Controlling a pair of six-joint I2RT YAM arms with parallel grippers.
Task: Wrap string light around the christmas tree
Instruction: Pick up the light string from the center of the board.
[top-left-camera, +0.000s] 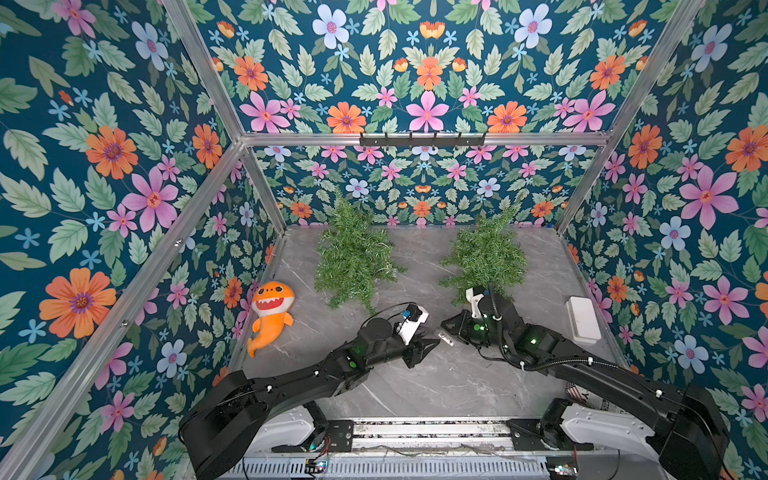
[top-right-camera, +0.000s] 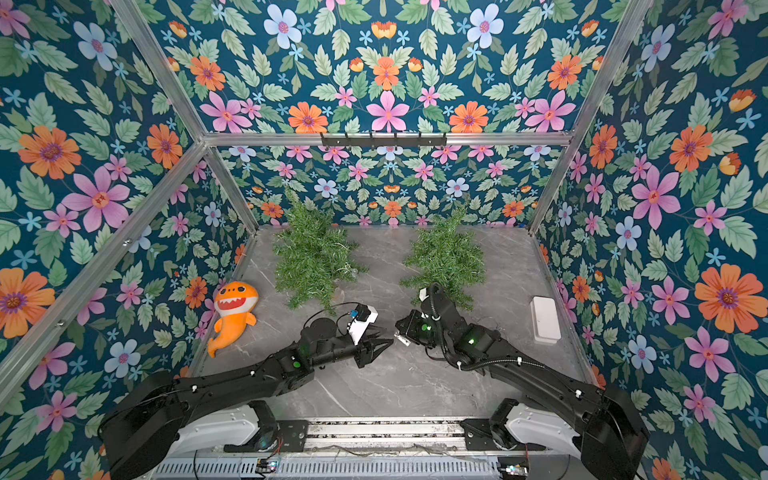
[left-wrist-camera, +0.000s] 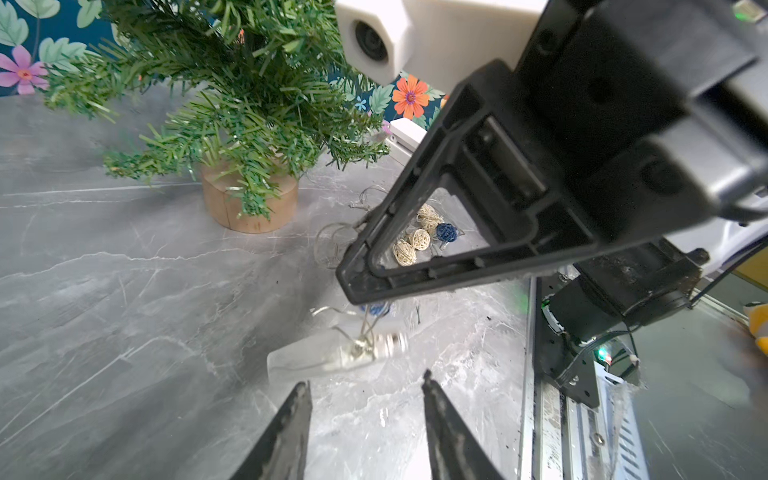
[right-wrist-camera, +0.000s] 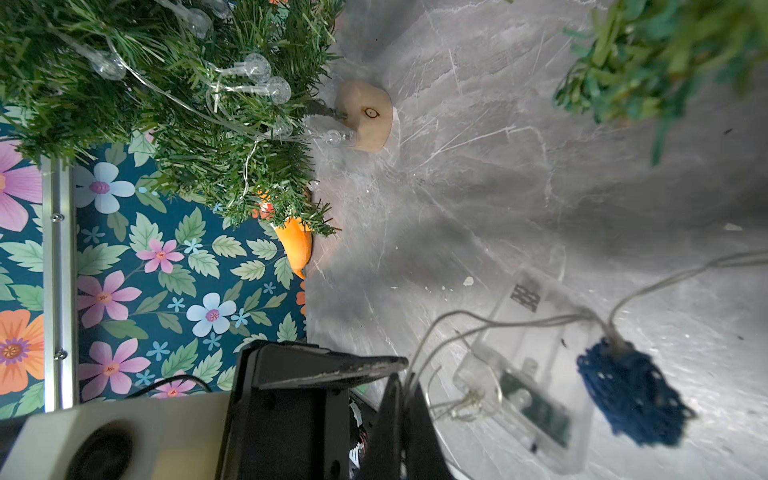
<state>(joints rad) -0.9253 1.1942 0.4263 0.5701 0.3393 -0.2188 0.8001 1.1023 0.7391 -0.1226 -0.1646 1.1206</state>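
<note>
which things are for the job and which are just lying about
Job: string light with cream and blue woven balls, clear plastic battery box, green christmas tree on wooden base.
Lying about: orange shark plush, white plastic box.

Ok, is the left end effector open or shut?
Open: the left end effector shows its fingers apart in the wrist view, with the clear battery box beyond their tips, not gripped.

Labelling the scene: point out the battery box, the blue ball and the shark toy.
battery box (right-wrist-camera: 536, 386): right wrist view, middle of its clear case.
blue ball (right-wrist-camera: 631, 395): right wrist view, centre of the woven ball.
shark toy (top-left-camera: 270, 326): in a top view, on its orange belly.
</note>
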